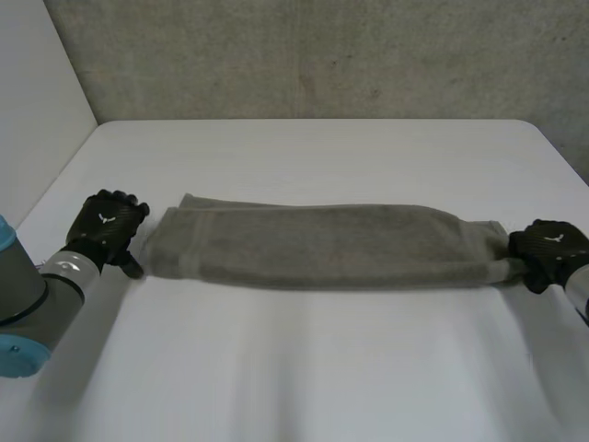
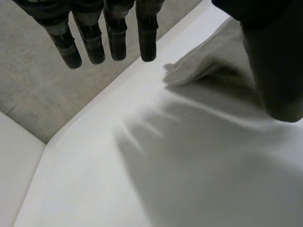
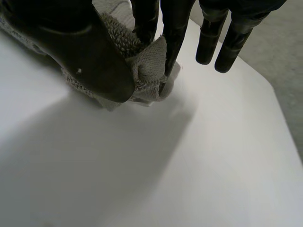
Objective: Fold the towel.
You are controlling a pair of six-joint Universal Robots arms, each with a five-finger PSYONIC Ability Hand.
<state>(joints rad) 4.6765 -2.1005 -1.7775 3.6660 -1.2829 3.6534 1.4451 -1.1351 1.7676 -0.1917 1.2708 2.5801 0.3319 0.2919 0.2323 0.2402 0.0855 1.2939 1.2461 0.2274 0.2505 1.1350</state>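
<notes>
At the left of the white table, the left hand sits just beside the towel's left end. Its fingers hang straight and hold nothing. The grey towel lies folded into a long narrow strip across the middle of the table, running left to right. At its right end the right hand has the cloth pinched between thumb and fingers.
</notes>
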